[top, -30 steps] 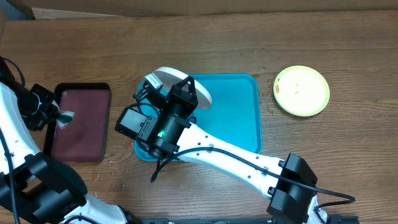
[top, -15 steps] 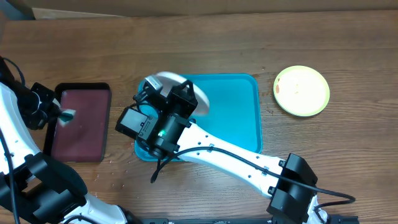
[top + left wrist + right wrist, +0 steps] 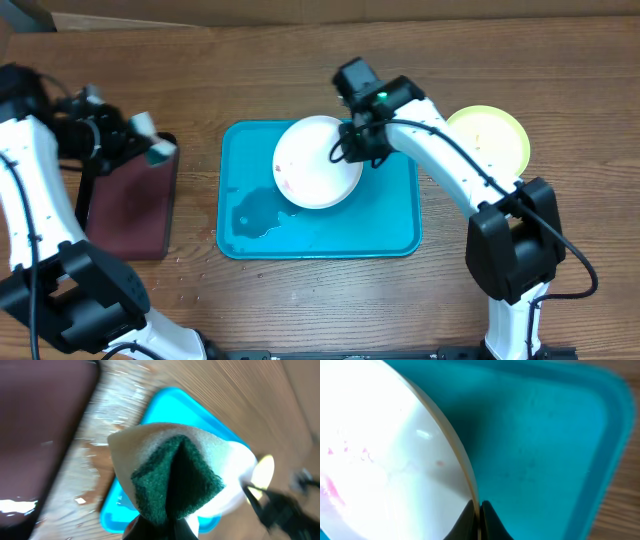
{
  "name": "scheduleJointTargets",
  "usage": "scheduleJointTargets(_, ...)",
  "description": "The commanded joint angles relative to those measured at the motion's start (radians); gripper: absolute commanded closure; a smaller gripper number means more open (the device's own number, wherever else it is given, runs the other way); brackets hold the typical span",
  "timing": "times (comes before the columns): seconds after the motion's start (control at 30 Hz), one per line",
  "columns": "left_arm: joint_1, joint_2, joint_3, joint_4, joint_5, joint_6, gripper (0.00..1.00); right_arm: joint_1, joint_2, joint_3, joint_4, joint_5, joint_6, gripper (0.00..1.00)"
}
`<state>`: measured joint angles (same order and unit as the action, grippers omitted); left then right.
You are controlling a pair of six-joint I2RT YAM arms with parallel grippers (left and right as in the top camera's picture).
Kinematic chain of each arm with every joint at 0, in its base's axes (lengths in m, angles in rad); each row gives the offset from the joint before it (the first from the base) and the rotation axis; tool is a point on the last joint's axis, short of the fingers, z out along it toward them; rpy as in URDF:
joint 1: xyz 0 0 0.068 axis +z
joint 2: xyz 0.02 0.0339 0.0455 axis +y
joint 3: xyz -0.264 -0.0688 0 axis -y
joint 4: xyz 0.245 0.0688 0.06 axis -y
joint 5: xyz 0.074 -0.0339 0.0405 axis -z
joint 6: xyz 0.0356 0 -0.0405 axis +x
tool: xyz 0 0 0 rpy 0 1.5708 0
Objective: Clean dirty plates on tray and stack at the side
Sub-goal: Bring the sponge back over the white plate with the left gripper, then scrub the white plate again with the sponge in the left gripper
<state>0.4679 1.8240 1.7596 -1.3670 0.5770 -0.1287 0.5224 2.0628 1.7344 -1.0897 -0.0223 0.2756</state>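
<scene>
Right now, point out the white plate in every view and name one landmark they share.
Overhead: the white plate sits centre, over the upper half of the teal tray, right rim in the right gripper.
Left wrist: mostly hidden behind the sponge; a white sliver at its right looks like it.
Right wrist: fills the left half, rim pinched at bottom centre.
Shared landmark: the teal tray.

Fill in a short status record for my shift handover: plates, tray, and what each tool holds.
white plate: over the teal tray, red smear on it, rim pinched by right tool
yellow-green plate: on the table, right of the tray
left tool: shut on sponge, above the maroon tray at its corner
tray surface: wet patch at its left
</scene>
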Motion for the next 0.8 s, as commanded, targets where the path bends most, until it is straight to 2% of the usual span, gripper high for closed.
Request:
scheduleJointTargets(0.0, -0.117, 0.002, -0.008, 0.003, 0.092, 0.09, 0.96, -0.009, -0.039, -0.115, 0.082, -0.23, 0.021, 0.96)
scheduleJointTargets(0.17, -0.3, 0.002, -0.008, 0.032, 0.019, 0.061, 0.96, -0.012, -0.039, -0.259, 0.24, -0.27, 0.109, 0.96)
scheduleJointTargets(0.37, -0.493, 0.004, -0.028, 0.102, -0.247, -0.132, 0.96, -0.007, -0.039, -0.339, 0.341, -0.192, 0.301, 0.96)
scheduleJointTargets(0.43, -0.543, 0.007, -0.047, 0.131, -0.27, -0.142, 0.96, -0.006, -0.039, -0.342, 0.336, -0.147, 0.355, 0.96)
scheduleJointTargets(0.6, -0.635, 0.043, -0.138, 0.24, -0.326, -0.197, 0.96, -0.005, -0.039, -0.342, 0.336, -0.143, 0.38, 0.96)
scheduleJointTargets(0.77, -0.679, 0.136, -0.211, 0.364, -0.278, -0.189, 0.96, 0.008, -0.039, -0.342, 0.338, -0.142, 0.379, 0.96)
